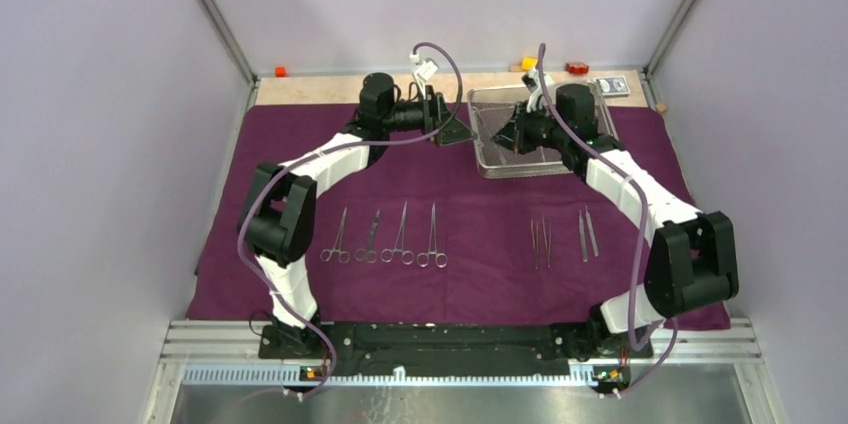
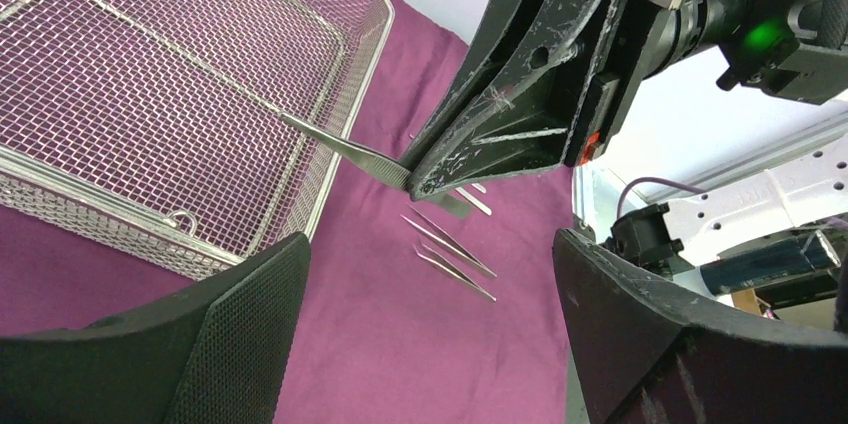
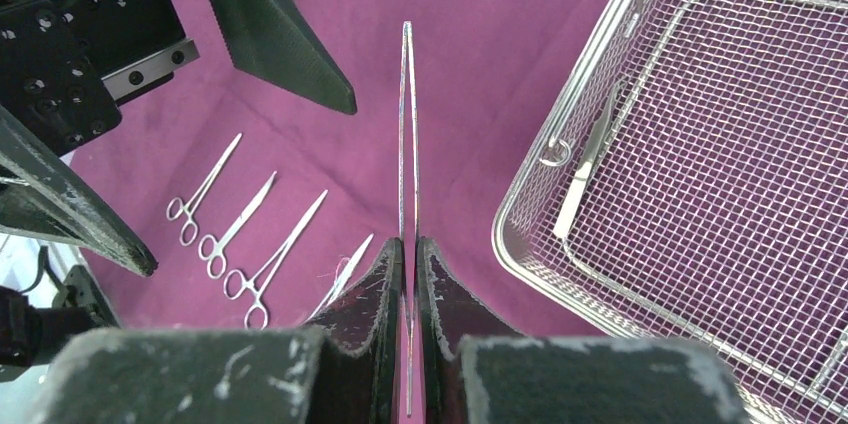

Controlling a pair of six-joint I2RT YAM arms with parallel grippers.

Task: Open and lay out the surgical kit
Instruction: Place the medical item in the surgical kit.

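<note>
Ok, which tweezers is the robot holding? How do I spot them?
Find the big purple cloth, then the wire tray at its far right end. By the tray, the right arm pinches one pair of tweezers in its jaws. It is the only pair being held; the other tweezers lie flat.

Your purple cloth wrap [image 1: 480, 284] is spread flat and open across the table. The wire-mesh tray [image 1: 500, 174] sits upright at its far right. Four ring-handled clamps [image 1: 399, 234] lie in a neat row left of centre, rings toward you. Tweezers [image 1: 541, 242] rest side by side right of centre. One more pair of tweezers [image 3: 407, 144] is up off the cloth, pinched in the right gripper [image 3: 408, 249] just beside the tray's wall. A flat steel piece [image 3: 585, 164] lies inside the tray.
</note>
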